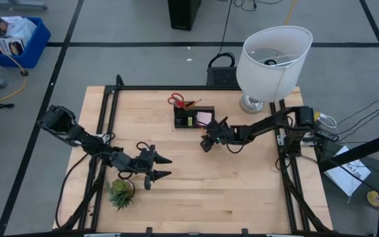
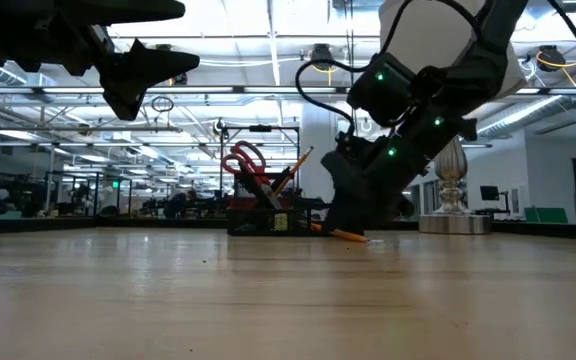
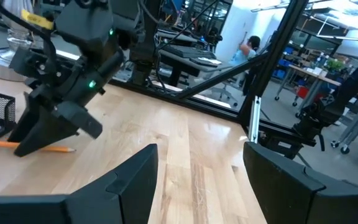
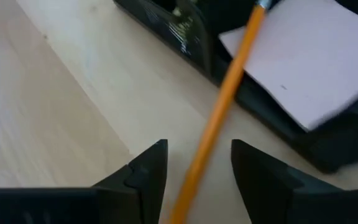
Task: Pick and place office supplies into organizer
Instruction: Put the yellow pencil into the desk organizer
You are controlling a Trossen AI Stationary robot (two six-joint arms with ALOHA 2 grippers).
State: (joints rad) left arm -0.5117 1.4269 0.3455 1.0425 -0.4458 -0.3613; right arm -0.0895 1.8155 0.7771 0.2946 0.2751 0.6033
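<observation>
- The right gripper (image 4: 194, 165) was down at the wooden table (image 1: 242, 191), just in front of the organizer (image 1: 193, 117), its two dark fingers (image 4: 145, 168) spread apart
- An orange pencil (image 4: 219, 109) lay between those fingers with a visible gap on each side, so the fingers were not pinching it
- The pencil's far end, with a metal band, rested across the organizer's edge beside the pink sticky-note pad (image 4: 309, 59) lying in a front compartment
- In the low view the same pencil (image 2: 348, 236) showed on the tabletop under the right gripper (image 2: 353, 215), next to the organizer (image 2: 268, 218)
- The black organizer stood toward the back middle of the table; red-handled scissors (image 1: 176, 101) and another orange pencil (image 2: 298, 165) stood up out of its rear compartment
- A small yellow-green label on the organizer's front face was too blurred to read
- The left gripper (image 1: 162, 167) hung above the table's front left, well apart from the organizer, fingers (image 3: 129, 180) wide open and holding nothing
- A small green potted plant (image 1: 120, 192) sat just beside the left arm, near the front edge
- A white-shaded lamp (image 1: 272, 60) on a silver base stood at the back right corner
- A blue bin (image 1: 17, 38) with printed boxes sat on the floor beyond the table; its printing could not be read
- A person (image 3: 248, 50) in a pale top was far off in the room
</observation>
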